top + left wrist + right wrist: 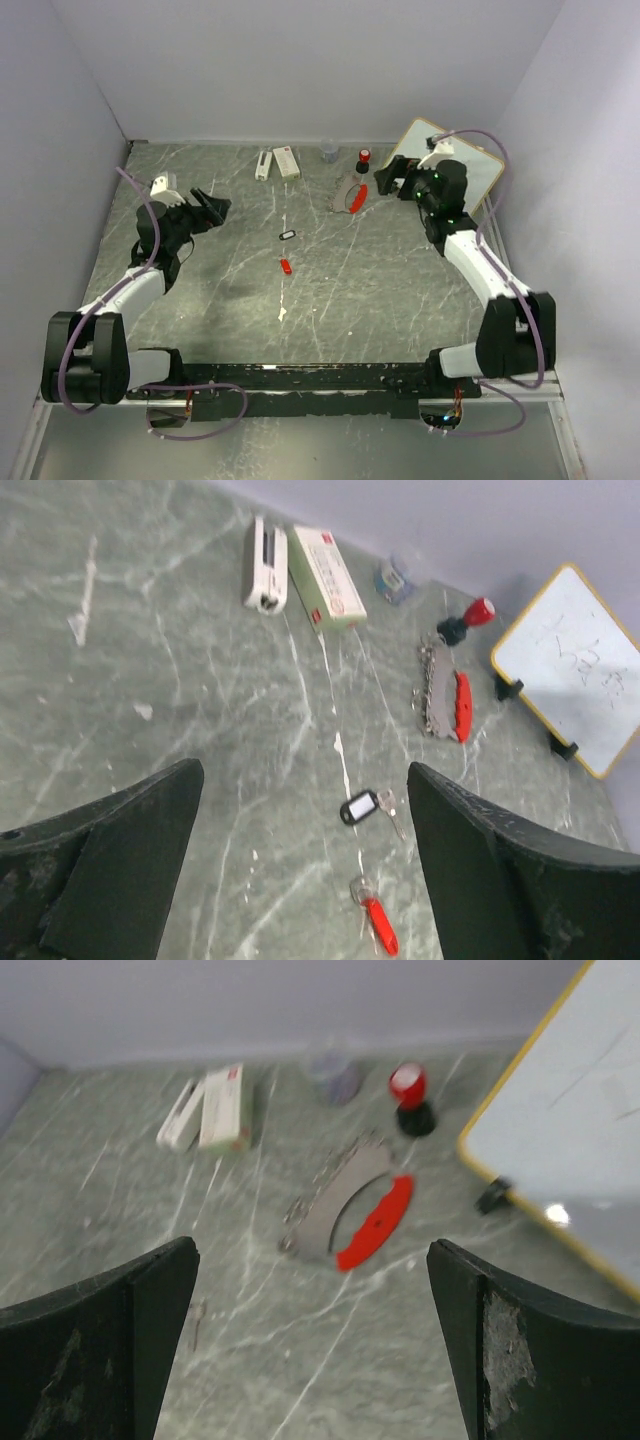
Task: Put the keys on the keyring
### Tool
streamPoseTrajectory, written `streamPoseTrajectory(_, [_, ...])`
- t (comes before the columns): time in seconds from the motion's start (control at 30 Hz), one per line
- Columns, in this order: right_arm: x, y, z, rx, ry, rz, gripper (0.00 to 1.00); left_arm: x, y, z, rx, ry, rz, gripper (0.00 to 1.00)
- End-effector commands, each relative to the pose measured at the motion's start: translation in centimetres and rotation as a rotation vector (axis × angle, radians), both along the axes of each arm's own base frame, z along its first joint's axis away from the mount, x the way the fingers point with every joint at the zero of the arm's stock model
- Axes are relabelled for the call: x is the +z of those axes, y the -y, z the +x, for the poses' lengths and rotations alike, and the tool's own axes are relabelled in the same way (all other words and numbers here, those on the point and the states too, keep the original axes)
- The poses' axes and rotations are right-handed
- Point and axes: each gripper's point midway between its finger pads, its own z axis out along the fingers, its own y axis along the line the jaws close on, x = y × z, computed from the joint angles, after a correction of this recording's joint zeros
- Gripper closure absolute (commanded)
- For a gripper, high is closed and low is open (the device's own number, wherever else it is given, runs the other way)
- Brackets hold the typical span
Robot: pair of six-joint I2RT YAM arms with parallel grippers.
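Small black-tagged silver key (360,807) lies flat, near the thin silver keyring with curved grey piece and red oblong fob (350,193), long axis crosswise. Red-tagged silver key (378,925) lies farther from the keyring, diagonal. Nothing is threaded yet. My right gripper (385,180) hangs just beside the keyring and my left gripper (210,207) well apart from it, both spread wide and empty. I judge they're staged for a pick.

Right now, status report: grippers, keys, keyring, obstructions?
Both open, empty: left gripper, right gripper. Loose mid-table: black-tag key, red-tag key, neither on the keyring. Ring lies nearer the right gripper. Just behind it a red-capped cylinder, not blocking.
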Motion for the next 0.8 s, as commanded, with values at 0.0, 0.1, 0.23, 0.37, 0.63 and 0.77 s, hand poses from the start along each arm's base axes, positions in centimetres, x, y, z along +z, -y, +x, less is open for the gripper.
streamPoseTrajectory(0.0, [-4.3, -4.8, 0.0, 0.226, -0.158, 0.156, 0.00, 2.2, 2.1, -0.6, -0.111, 0.063, -0.059, 0.13])
streamPoseTrajectory(0.1, [-5.4, -6.6, 3.0, 0.167, -0.167, 0.065, 0.05, 1.8, 2.4, -0.4, -0.122, 0.016, -0.006, 0.21])
streamPoseTrajectory(0.23, [-10.9, -11.5, 5.5, 0.111, -0.258, -0.230, 0.05, 1.3, 2.0, -0.6, -0.087, -0.003, 0.031, 0.21])
streamPoseTrajectory(0.37, [-15.6, -14.2, 7.3, 0.126, -0.334, -0.296, 0.11, 1.0, 2.5, -0.6, -0.107, -0.029, 0.068, 0.18])
streamPoseTrajectory(0.63, [-20.3, -15.7, 8.6, 0.143, -0.362, -0.246, 0.25, 0.5, 2.7, -1.0, -0.111, -0.053, 0.082, 0.19])
streamPoseTrajectory(0.77, [-21.0, -15.6, 8.7, 0.137, -0.369, -0.255, 0.25, 0.4, 3.0, -0.9, -0.122, -0.055, 0.074, 0.20])
